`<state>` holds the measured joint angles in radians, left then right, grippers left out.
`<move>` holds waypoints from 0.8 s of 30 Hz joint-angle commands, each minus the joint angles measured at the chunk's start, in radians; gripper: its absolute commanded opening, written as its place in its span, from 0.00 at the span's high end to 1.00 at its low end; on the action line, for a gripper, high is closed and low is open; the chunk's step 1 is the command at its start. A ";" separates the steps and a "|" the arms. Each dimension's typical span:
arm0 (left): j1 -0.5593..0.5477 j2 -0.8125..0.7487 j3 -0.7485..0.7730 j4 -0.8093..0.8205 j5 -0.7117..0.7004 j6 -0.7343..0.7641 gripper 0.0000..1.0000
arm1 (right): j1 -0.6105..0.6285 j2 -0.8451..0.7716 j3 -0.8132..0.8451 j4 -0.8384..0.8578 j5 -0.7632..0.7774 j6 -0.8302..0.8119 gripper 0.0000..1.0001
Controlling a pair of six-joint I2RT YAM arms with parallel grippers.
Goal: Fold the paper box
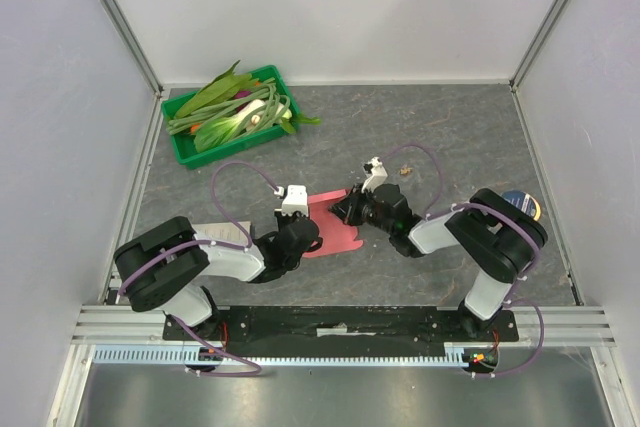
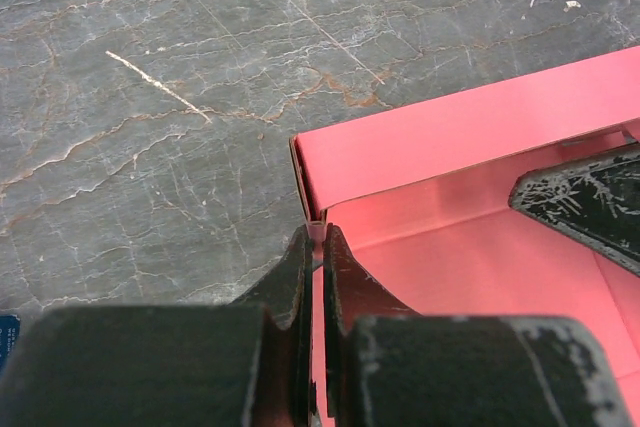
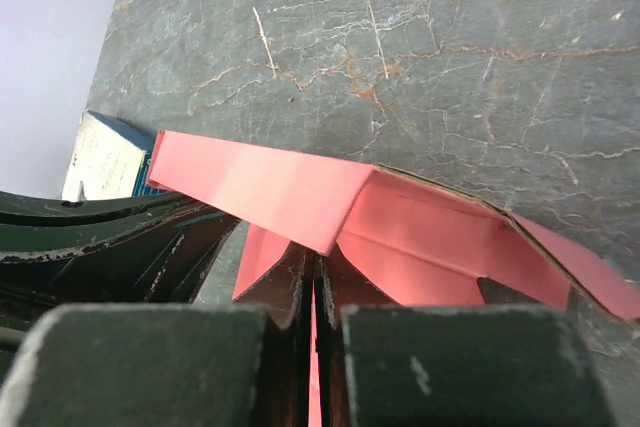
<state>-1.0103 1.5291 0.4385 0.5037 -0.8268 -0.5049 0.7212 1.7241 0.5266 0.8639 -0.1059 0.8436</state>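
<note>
Vegetables (image 1: pixel 235 112) fill green tray (image 1: pixel 176 144); left pincer (image 2: pixel 317 237) clamps paper box, right pincer (image 3: pixel 315 267) is shut and empty.

Bright, even light from above leaves only faint, soft shadows on the grey table (image 1: pixel 450 137); in both wrist views the nearest fingers (image 2: pixel 345 292) look soft, probably out of focus.

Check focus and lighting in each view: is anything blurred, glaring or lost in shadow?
Top external: even light, sharp throughout, only soft shadows on the table, paper box clear. Left wrist: the left gripper is close to the lens and blurred, box and table crisp. Right wrist: the right gripper is blurred, box sharp, no glare.
</note>
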 commanded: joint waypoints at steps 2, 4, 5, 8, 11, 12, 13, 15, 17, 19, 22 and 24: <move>-0.014 0.008 0.011 -0.019 0.011 -0.037 0.98 | 0.001 -0.019 0.016 0.028 -0.017 0.026 1.00; -0.014 0.003 0.005 -0.021 0.008 -0.041 0.98 | 0.001 -0.082 0.039 -0.118 0.023 -0.047 0.97; -0.014 0.003 0.002 -0.019 0.005 -0.041 0.98 | 0.001 -0.153 0.067 -0.293 0.046 -0.085 0.96; -0.014 0.003 0.000 -0.022 0.005 -0.043 0.98 | -0.006 -0.277 0.076 -0.563 0.165 -0.161 0.88; -0.014 0.006 0.000 -0.022 0.006 -0.046 0.98 | -0.037 -0.320 0.063 -0.669 0.161 -0.204 0.76; -0.014 0.005 0.000 -0.021 0.008 -0.046 0.98 | -0.069 -0.328 0.050 -0.669 0.153 -0.205 0.74; -0.014 0.005 0.000 -0.021 0.008 -0.046 0.98 | -0.086 -0.333 0.041 -0.658 0.143 -0.201 0.73; -0.014 0.006 0.003 -0.021 0.006 -0.040 0.98 | -0.127 -0.339 0.026 -0.646 0.107 -0.212 0.71; -0.014 0.003 0.002 -0.024 0.008 -0.034 0.98 | -0.141 -0.322 0.029 -0.632 0.071 -0.218 0.72; -0.014 0.002 0.002 -0.022 0.008 -0.035 0.98 | -0.144 -0.308 0.027 -0.588 0.020 -0.198 0.76; -0.014 0.012 0.006 -0.022 0.011 -0.043 0.98 | -0.144 -0.275 -0.003 -0.481 -0.012 -0.130 0.75; -0.014 0.016 0.011 -0.024 0.012 -0.044 0.98 | -0.144 -0.241 -0.010 -0.450 -0.011 -0.115 0.66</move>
<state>-1.0145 1.5288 0.4393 0.5034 -0.8253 -0.5064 0.5732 1.4357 0.5400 0.3016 -0.0742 0.6849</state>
